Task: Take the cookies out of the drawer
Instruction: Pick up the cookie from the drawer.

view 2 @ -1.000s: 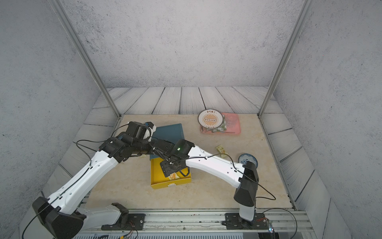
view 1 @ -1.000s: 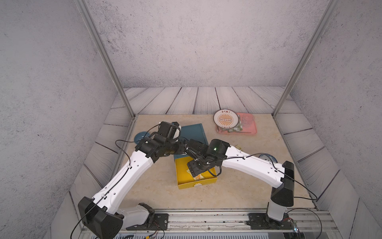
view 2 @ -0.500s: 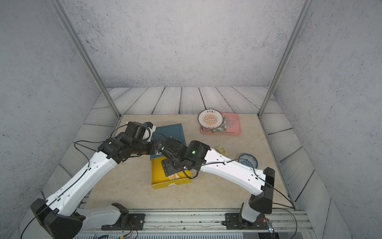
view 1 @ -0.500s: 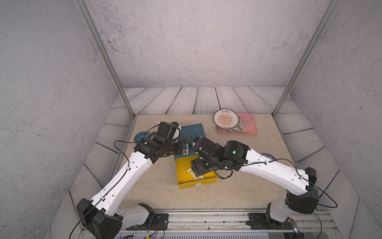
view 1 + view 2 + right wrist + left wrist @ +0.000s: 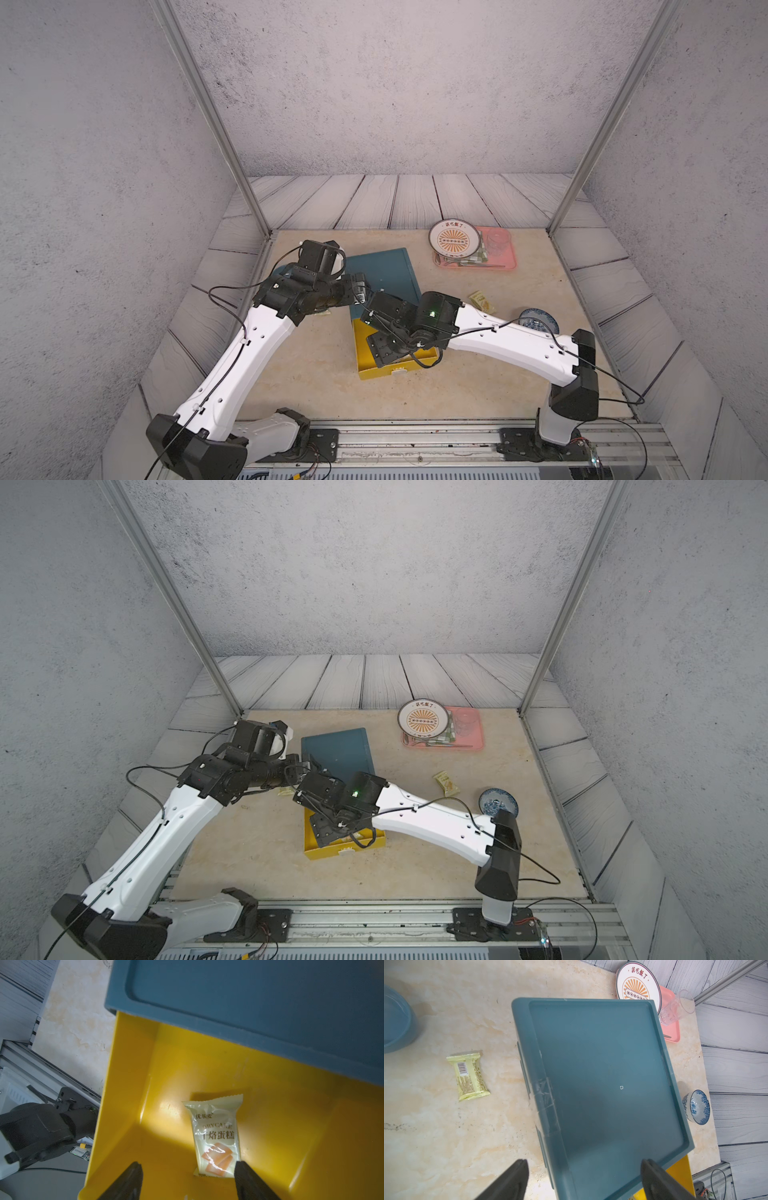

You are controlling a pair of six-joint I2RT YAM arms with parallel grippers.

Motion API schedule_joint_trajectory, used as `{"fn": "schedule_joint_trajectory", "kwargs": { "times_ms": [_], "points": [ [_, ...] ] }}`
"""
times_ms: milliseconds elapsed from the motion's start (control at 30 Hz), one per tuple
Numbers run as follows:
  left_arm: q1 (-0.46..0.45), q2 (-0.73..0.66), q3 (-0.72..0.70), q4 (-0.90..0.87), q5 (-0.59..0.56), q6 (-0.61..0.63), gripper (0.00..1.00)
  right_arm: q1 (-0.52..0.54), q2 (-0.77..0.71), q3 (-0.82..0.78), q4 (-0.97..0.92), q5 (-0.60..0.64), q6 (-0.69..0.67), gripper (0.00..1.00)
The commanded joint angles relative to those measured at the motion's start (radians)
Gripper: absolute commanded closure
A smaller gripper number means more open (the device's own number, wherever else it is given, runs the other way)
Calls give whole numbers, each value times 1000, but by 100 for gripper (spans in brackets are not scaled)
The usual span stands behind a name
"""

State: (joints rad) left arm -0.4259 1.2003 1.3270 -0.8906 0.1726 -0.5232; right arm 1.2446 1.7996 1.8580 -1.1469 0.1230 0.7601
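The yellow drawer stands pulled out of a teal box. One pale yellow cookie packet lies flat on the drawer floor. My right gripper hangs open over the drawer, with the packet's end close to one fingertip. Another cookie packet lies on the table right of the box. A third one lies left of it. My left gripper is open and empty above the box's top by its front left corner.
A pink tray at the back right holds a plate and a glass. A blue patterned bowl sits by the right arm. A plain blue bowl sits left of the box. The two arms nearly meet over the box.
My left gripper's jaws have spread wider. The right arm's elbow swung outward and came back, while its gripper stayed over the drawer.
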Motion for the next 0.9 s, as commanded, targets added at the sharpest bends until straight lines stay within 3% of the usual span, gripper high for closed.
{"fn": "schedule_joint_trajectory", "kwargs": {
  "times_ms": [0, 633, 867],
  "points": [
    [17, -21, 12, -20, 7, 6, 7, 6, 32, 46, -80, 24, 16, 25],
    [59, -69, -36, -19, 25, 43, 5, 5, 169, 101, -157, 66, 21, 27],
    [61, -73, -44, -13, 30, 48, 5, 3, 193, 95, -153, 67, 17, 34]
  ]
}}
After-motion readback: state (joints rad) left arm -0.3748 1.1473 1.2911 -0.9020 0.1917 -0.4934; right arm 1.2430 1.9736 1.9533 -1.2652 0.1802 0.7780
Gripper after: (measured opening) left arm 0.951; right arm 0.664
